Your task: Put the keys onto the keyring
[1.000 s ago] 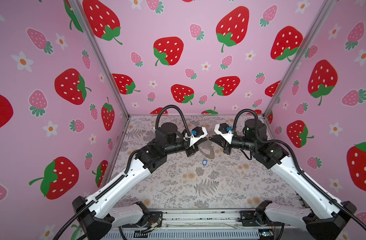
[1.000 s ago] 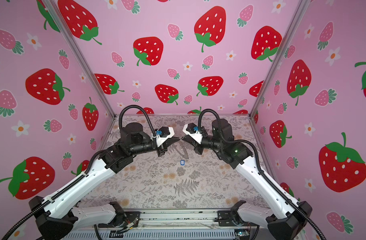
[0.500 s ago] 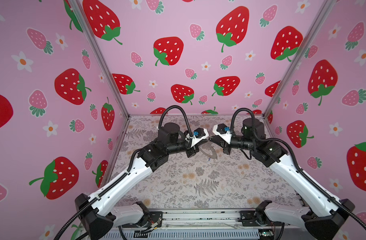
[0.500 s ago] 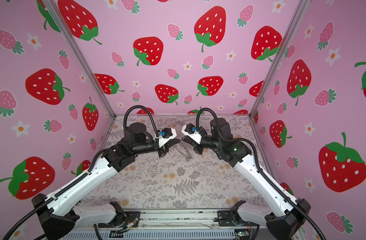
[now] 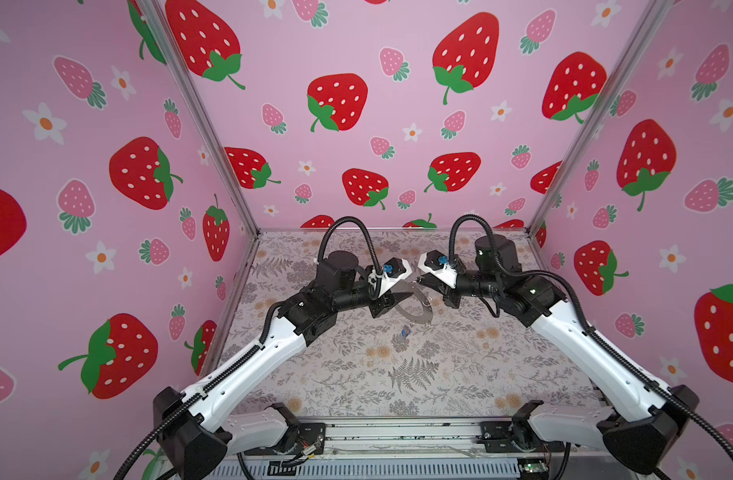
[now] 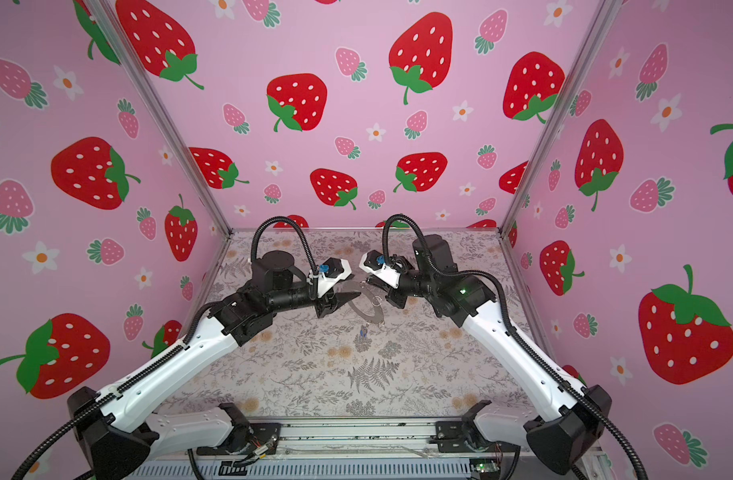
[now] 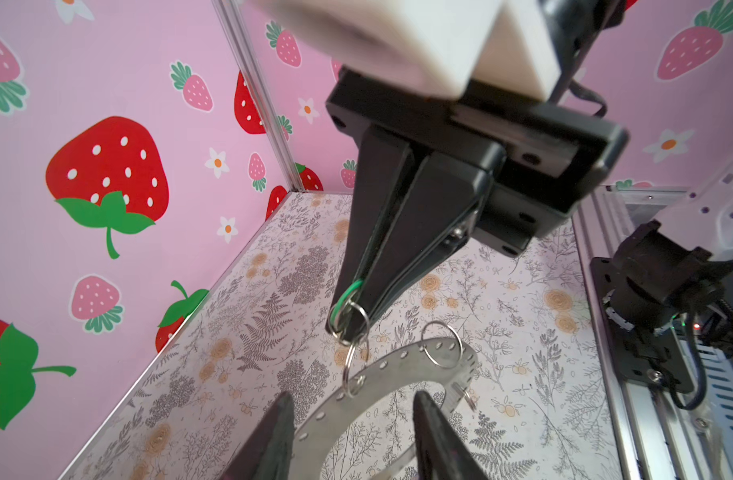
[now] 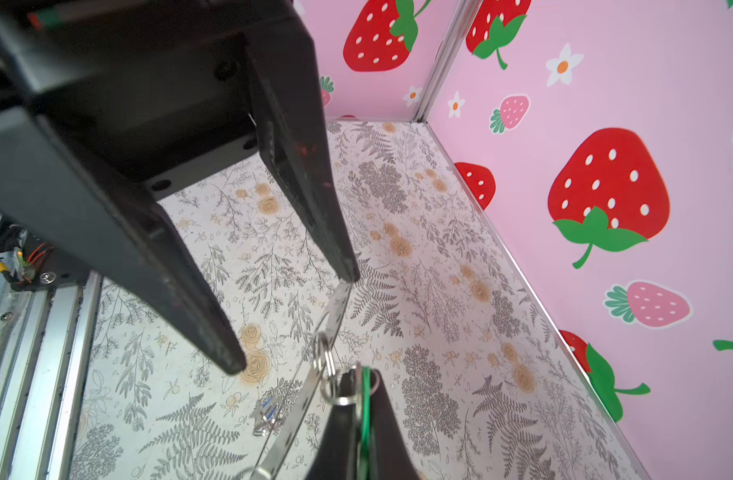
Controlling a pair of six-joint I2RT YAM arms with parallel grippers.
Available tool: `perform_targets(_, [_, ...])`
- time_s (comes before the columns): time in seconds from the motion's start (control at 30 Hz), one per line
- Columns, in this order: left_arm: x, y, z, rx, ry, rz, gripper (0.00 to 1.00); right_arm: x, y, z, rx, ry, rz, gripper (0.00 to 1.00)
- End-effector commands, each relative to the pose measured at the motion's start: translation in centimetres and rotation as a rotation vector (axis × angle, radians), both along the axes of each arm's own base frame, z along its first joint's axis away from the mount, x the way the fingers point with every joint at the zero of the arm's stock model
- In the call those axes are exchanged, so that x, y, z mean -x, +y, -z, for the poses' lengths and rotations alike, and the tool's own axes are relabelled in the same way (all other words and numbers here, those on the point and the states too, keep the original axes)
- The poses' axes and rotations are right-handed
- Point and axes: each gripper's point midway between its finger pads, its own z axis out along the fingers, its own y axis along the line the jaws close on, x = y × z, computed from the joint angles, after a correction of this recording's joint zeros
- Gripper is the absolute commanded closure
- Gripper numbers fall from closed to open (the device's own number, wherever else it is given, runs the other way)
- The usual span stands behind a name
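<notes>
Left gripper (image 8: 293, 321): open, jaws well apart, clamped on nothing; this was the free arm.
Between its jaws: the keyring (image 7: 398, 370), a flat grey plate with a row of small holes, seen edge-on from the right wrist. Its upper edge lay at one fingertip (image 8: 340, 262) and clear of the other. Whether it touched could not be told.
Facing the left gripper: the right gripper (image 7: 348, 328), closed on the green key (image 7: 347, 294). Only a green sliver showed between its fingers.
Link: small wire rings (image 8: 329, 370) ran from the right gripper's tip to a hole in the keyring. The plate appeared to hang from them, so the green key was judged joined, though how the rings closed was too fine to confirm.
Below the left gripper: the blue key (image 8: 267, 413), hanging in the air. It was linked to the keyring, under the plate's low edge.
Nearer arm: the left. In a top view the blue key (image 5: 405, 331) sat beneath the left fingertips and a little toward the robot's base. The right gripper was farther off and occupied.
Long axis of the blue key: it seemed to run downward from the plate, across the left gripper's reach. It was too small to fix firmly.
Coming move, judged: the left gripper would draw clear of the plate, drop toward the blue key and turn its jaws to span the key's narrow width.
</notes>
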Motion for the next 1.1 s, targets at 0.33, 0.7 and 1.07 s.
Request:
perform_targets(0.33, [-1.7, 11.3, 2.0, 0.101, 0.032, -0.412, 0.44, -0.4, 5.9, 5.7, 0.005, 0.084, -0.14, 1.0])
perform_targets(0.7, [-2.5, 15.6, 2.5, 0.102, 0.057, -0.645, 0.42, 0.2, 9.1, 9.0, 0.033, 0.019, -0.273, 1.0])
perform_targets(1.07, [-3.3, 14.3, 3.8, 0.127, 0.137, -0.61, 0.42, 2.8, 3.2, 16.9, 0.272, 0.05, -0.226, 1.0])
